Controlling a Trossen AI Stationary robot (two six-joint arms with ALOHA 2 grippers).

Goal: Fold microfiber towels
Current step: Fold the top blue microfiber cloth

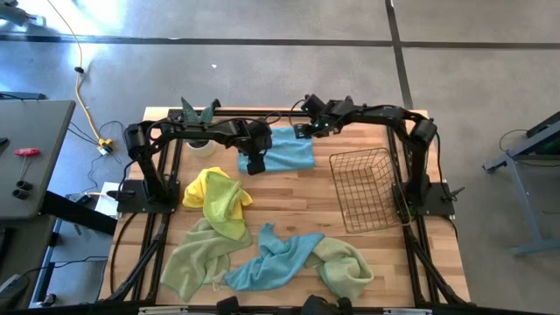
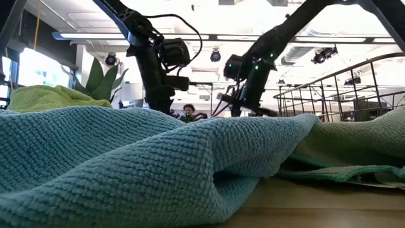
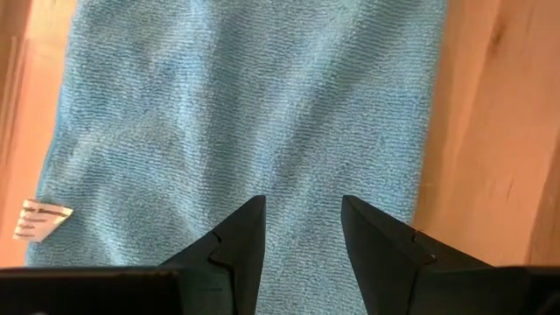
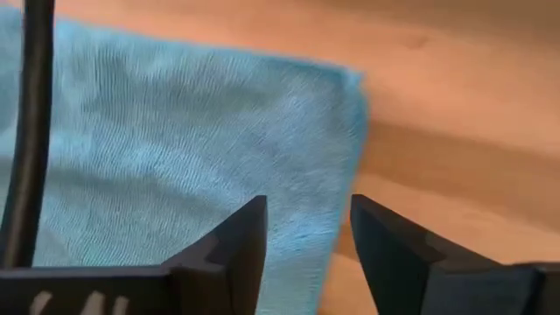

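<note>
One white tag (image 3: 42, 219) on blue towel (image 3: 245, 114) edge; print unreadable.

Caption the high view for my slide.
Both end effectors over the light blue towel; wire basket alongside, crumpled towels waiting in front.

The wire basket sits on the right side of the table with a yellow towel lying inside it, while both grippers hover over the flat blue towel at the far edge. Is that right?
Not quite. The wire basket is empty in the high view; the yellow towel lies in the pile on the table's left side. The rest holds: left gripper and right gripper are over the flat blue towel.
</note>
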